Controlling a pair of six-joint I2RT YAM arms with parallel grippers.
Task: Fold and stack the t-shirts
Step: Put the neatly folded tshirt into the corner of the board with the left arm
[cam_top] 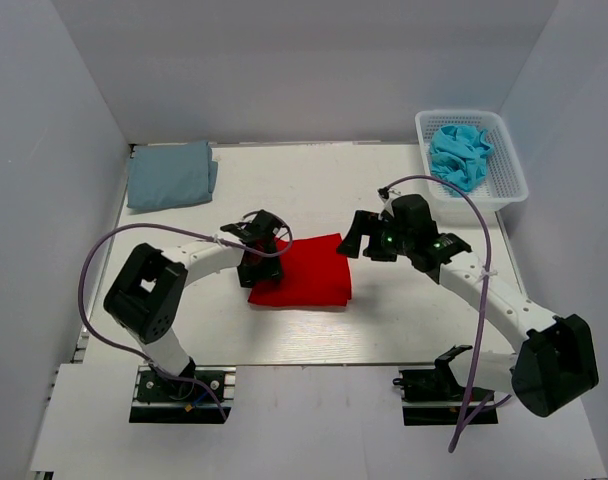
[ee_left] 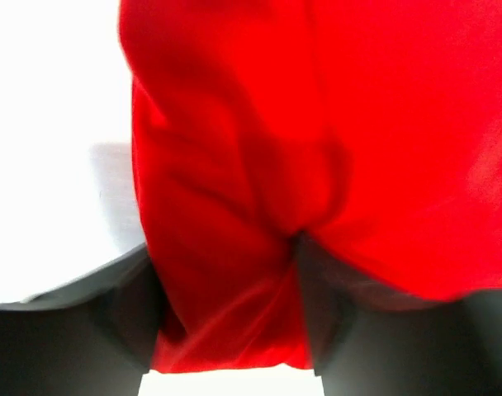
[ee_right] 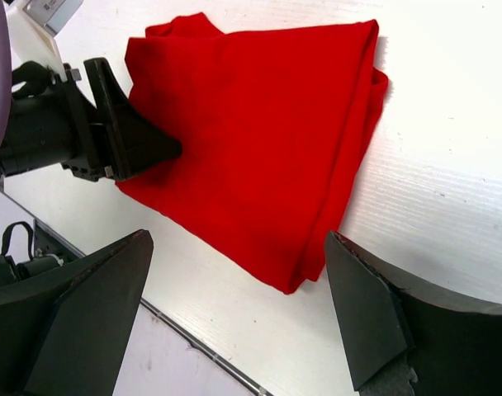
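Seen from above, a folded red t-shirt (cam_top: 304, 272) lies flat on the white counter (cam_top: 314, 190), between the robot's two hands. The left hand (cam_top: 256, 262) sits at the shirt's edge nearest to it. Its wrist camera shows a bunch of red cloth between its dark fingers (ee_left: 333, 330), which are still closing on that edge. The right hand (cam_top: 356, 240) hovers just beside the shirt's opposite far corner with its jaws spread wide and nothing between them.

The fold looks loose: the layers along the edge under the right hand do not line up. If the left hand lifts or drags by that one edge, the layers may slide apart and the fold may open. It may also catch only the top layer; the pictures do not settle this.

Well beyond the left hand, at the counter's far corner, a grey-blue t-shirt (cam_top: 169, 175) lies folded, the likely base of the stack. Beyond the right hand, a turquoise t-shirt (cam_top: 459, 155) lies crumpled in a white mesh basket (cam_top: 514, 185). Nothing lies between the red shirt and the grey-blue one, though each arm's purple cable (cam_top: 134, 240) loops loosely nearby.
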